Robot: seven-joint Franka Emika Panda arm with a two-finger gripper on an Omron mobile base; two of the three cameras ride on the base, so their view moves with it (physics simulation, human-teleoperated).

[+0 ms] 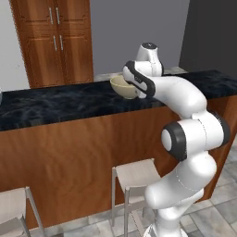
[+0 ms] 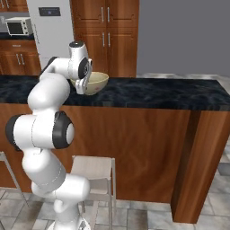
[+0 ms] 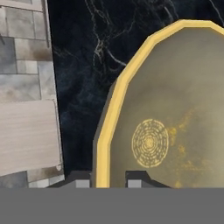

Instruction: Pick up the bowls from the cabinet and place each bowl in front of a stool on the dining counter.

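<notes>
Bowl: an olive-tan bowl [image 1: 122, 86] with a yellowish rim sat at the gripper [image 3: 108, 183], over the black marbled top of the bench [image 1: 55, 104]; whether its base touched the stone could not be told.
Bowl relative to gripper: in the hand view the rim [image 3: 103, 148] ran between the two dark fingertips [image 3: 80, 180], one outside the wall, the other inside.
Gripper: open around the bowl's rim at the near edge, not yet gripping; in the right base view it [image 2: 83, 85] reached down at the bowl's left side.
Bowl contents: nothing inside it; a pale ring pattern [image 3: 150, 143] marked the bottom, with yellowish speckling beside it.
Bench: long, with a brown wood-panel front [image 2: 134, 143]; the bowl was near the edge closest to the robot.
Stools: one pale-seated stool [image 1: 135, 175] stood below the bowl against the panel front, another [image 1: 13, 203] well apart to the left.
Background: a tall wooden pantry [image 1: 53, 39] with double doors stood behind the bench; a microwave [image 2: 18, 26] sat far left in the right base view.
</notes>
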